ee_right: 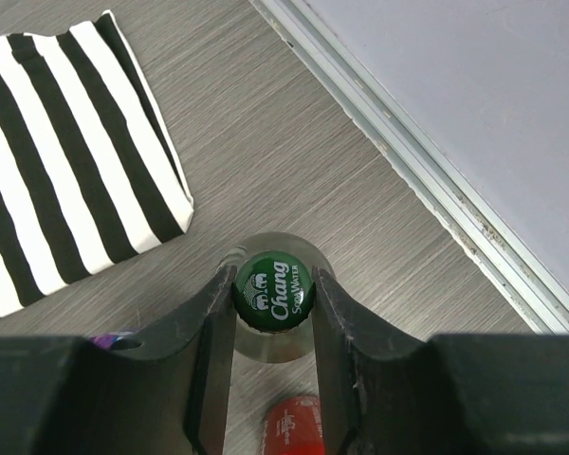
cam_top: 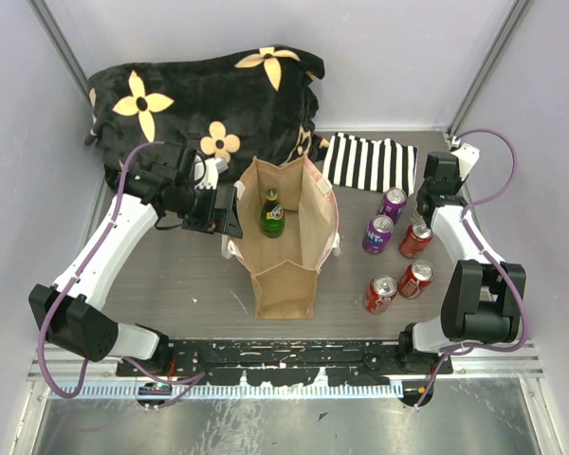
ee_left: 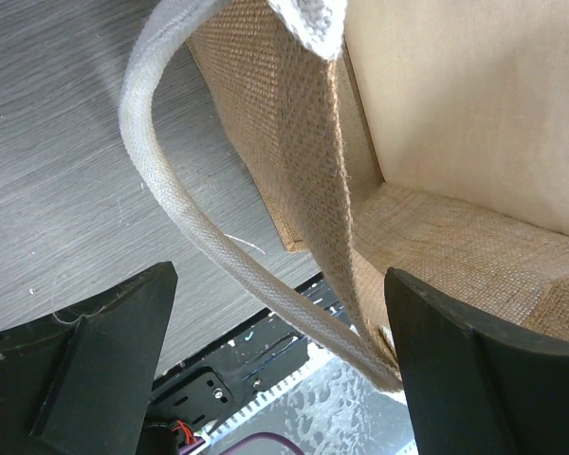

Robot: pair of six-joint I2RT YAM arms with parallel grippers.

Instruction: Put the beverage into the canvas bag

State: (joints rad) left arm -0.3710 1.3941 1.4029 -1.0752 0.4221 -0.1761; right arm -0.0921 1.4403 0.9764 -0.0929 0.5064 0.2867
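Observation:
The beverage in my right gripper [ee_right: 273,287] is a clear glass bottle with a green "Chang Soda Water" cap [ee_right: 273,289], standing upright on the table. Both fingers [ee_right: 215,318] press against the cap. In the top view that gripper [cam_top: 434,192] covers the bottle. The canvas bag [cam_top: 286,248] stands open in the middle, with a green bottle [cam_top: 272,214] inside it. My left gripper [cam_top: 233,210] is at the bag's left rim, open wide. The bag's wall [ee_left: 308,142] and white strap [ee_left: 194,218] pass between the fingers of this left gripper [ee_left: 280,284].
Two purple cans [cam_top: 394,204] [cam_top: 378,233] and three red cans [cam_top: 416,240] [cam_top: 416,279] [cam_top: 379,294] stand right of the bag. One red can [ee_right: 299,427] lies just below the held bottle. A striped cloth [cam_top: 370,163] and a black floral blanket [cam_top: 209,100] lie at the back.

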